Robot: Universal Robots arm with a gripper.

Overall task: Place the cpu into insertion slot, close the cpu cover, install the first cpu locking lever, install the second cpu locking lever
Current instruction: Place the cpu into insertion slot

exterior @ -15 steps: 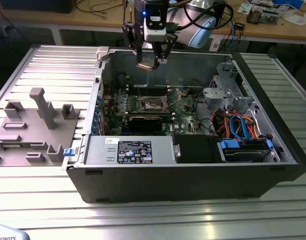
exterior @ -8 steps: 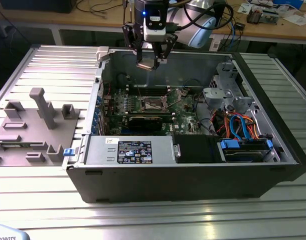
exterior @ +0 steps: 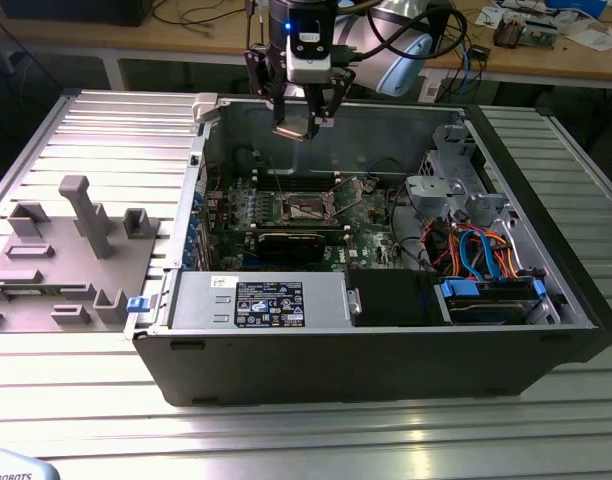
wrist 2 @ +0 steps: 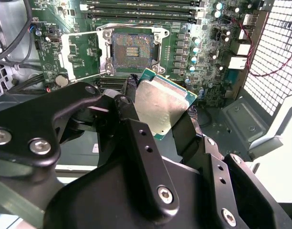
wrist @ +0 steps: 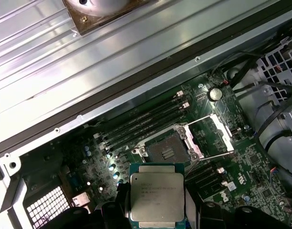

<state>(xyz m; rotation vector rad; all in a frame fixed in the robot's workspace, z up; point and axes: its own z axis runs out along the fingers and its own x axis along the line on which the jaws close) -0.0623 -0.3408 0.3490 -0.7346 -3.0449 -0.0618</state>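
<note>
The black fingers are clenched on the thin, square, pale silver cpu with its green rim, pressing on two opposite edges so that the chip's metal face lies bare between them; in the first wrist view the same cpu sits squarely between the two fingers. The chip is held in the air, apart from the board below it. Just beyond it in both wrist views is the square black cpu socket, its field of contacts exposed. The square silvery metal cpu cover, a frame with an open centre, is swung back on its hinged edge and lies just beside the socket. In the exterior view the fingers hang at 12 o'clock of the open black computer case, near its far wall, and the socket sits at 6 o'clock of them on the green motherboard, well below. A grey metal drive cage stands at 3 o'clock of the socket, and a silver power supply box at 7 o'clock. The case rests on a ribbed grey metal worktop, with a grey plastic fixture block at its 9 o'clock.
</note>
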